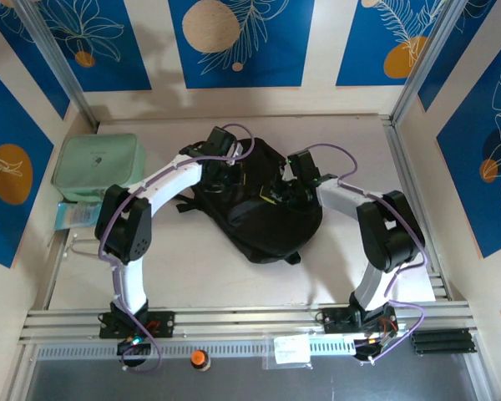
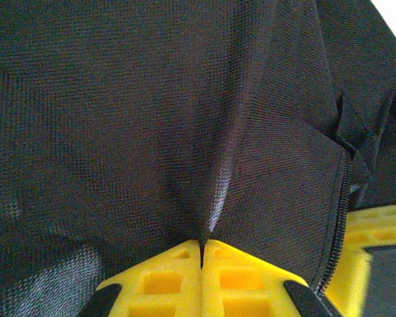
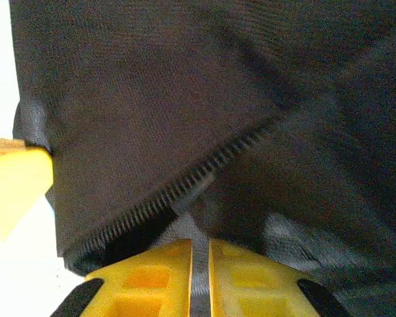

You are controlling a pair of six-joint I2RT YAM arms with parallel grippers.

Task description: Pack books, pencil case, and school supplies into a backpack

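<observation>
Left gripper (image 2: 202, 247) on diagonal backpack (image 1: 271, 234)

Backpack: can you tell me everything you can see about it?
The backpack is black and soft, made of woven cloth. It lies slumped on the table near the middle, between the two arms. A zipper with dark teeth runs along one edge. The left gripper is shut on a raised fold of its cloth. The right gripper pinches the fabric right beside the zipper.
</observation>
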